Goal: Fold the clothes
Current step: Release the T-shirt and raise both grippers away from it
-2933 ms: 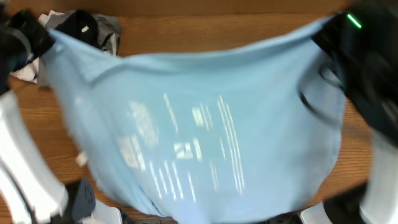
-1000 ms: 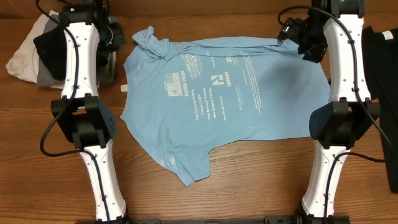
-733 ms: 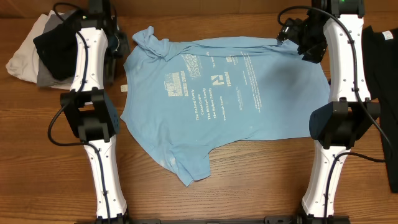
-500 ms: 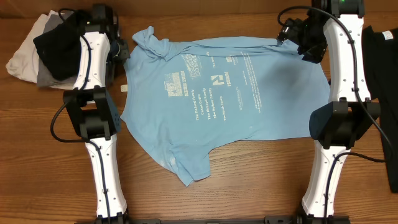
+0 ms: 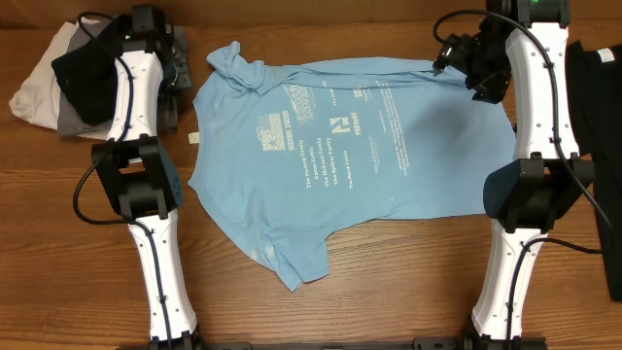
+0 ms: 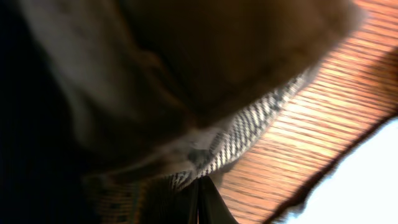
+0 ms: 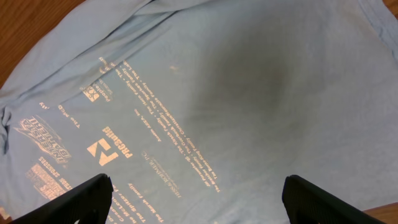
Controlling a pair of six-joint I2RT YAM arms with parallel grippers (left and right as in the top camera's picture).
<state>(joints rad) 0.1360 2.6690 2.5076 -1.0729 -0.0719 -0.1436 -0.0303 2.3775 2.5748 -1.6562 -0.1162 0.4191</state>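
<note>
A light blue T-shirt point(image 5: 340, 146) with white print lies spread on the wooden table, one sleeve bunched at its top left and a flap folded at the bottom. My right gripper point(image 5: 455, 56) hovers open over the shirt's top right edge. In the right wrist view its fingertips point(image 7: 74, 200) stand wide apart above the printed cloth point(image 7: 205, 93), holding nothing. My left gripper point(image 5: 178, 76) is shut beside the pile of other clothes point(image 5: 68, 87). The left wrist view shows its closed fingers point(image 6: 200, 200) at the edge of dark and grey woven fabric point(image 6: 249, 134).
The pile at the far left has black, white and grey garments. A black garment point(image 5: 595, 126) lies along the right edge of the table. Bare wood point(image 5: 389, 282) shows in front of the shirt, between the two arm bases.
The blue shirt, held up and stretched between both grippers earlier, now lies flat on the table. Over the last second the left arm has shifted slightly by the pile. The right gripper has stayed put.
</note>
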